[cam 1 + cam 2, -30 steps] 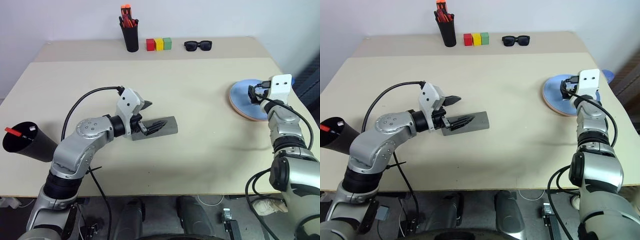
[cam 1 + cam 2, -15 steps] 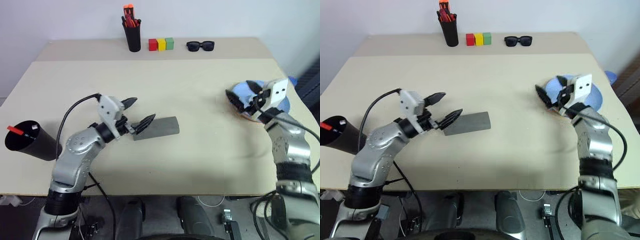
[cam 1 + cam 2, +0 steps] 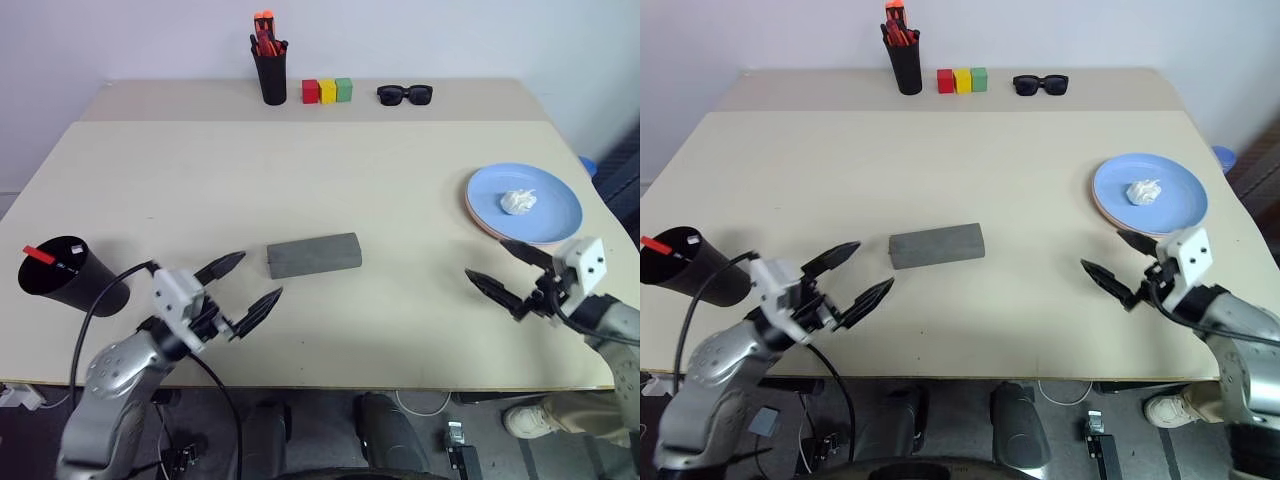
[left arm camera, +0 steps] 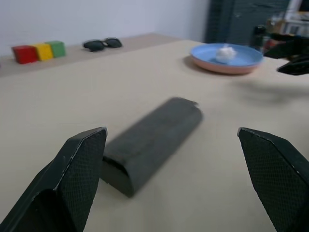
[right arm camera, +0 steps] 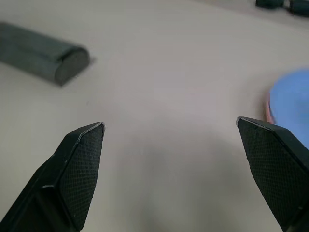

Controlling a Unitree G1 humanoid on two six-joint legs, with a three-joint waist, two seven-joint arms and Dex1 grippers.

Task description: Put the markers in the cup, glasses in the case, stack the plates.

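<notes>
Hovering: left gripper [image 3: 243, 283] and right gripper [image 3: 509, 271] both agape, empty | case [image 3: 313, 255] shut at centre, plates [image 3: 545, 218] stacked at 3 o'clock, cup [image 3: 66, 277] with markers [image 3: 38, 255] at 9 | risk: an arm sweeping low could knock the cup over.

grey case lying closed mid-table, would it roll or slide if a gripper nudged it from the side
The grey case lies flat on its long side, so it would probably slide rather than roll. Its rounded end suggests it might rock slightly. It looks rigid, probably light.
</notes>
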